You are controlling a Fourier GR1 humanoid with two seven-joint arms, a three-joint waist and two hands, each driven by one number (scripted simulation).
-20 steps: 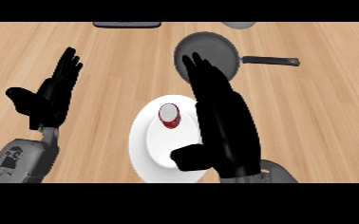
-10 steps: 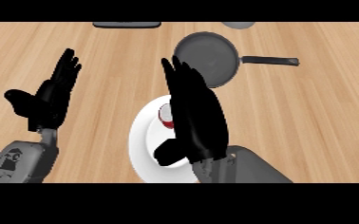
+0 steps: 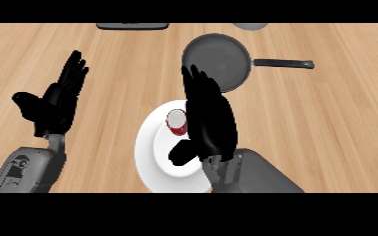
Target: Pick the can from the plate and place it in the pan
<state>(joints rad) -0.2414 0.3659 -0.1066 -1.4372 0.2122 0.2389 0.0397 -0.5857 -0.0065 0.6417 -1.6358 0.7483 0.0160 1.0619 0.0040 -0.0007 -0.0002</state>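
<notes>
small red can [image 3: 176, 122] sits ungrasped on the round white plate [image 3: 156, 162] — right hand [image 3: 209, 122] beside it, fingers straight; dark round pan [image 3: 215, 60] awaits.

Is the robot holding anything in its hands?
No, nothing. The right hand is open beside the small red can on the white round plate. The left hand rests open.

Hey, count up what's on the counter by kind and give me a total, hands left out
Cans: 1, red can
Plates: 1, white plate
Pans: 1, dark pan
Things cut off at the far edge: 2, dark tray, grey dish
Total: 5
</notes>
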